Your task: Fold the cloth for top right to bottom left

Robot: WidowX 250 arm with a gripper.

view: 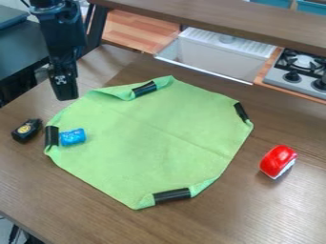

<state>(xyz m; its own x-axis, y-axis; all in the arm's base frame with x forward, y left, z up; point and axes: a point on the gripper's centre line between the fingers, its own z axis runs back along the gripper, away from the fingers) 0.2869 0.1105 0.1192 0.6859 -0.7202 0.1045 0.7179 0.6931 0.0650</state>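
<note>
Green cloth [149,138] lies open on desk [96,209], main fold unmade. Black strips [172,195] at its turned-in edges, likely marking grip points. Pincer [66,94] hangs near cloth's upper-left edge, probably raised for clearance; spread or pressed together, can't tell.

A brown wood-grain table [299,205]. Near its left edge lies a small black object with a yellow round mark [26,130]; to the right of that, a small, patterned blue object [72,137]. On the right sits a rounded red-and-white object [278,161]. Beyond the far side are a white sink [216,59] and, at far right, a gray stove [284,83] with black knobs. A brown shelf [223,15] crosses above them.
</note>
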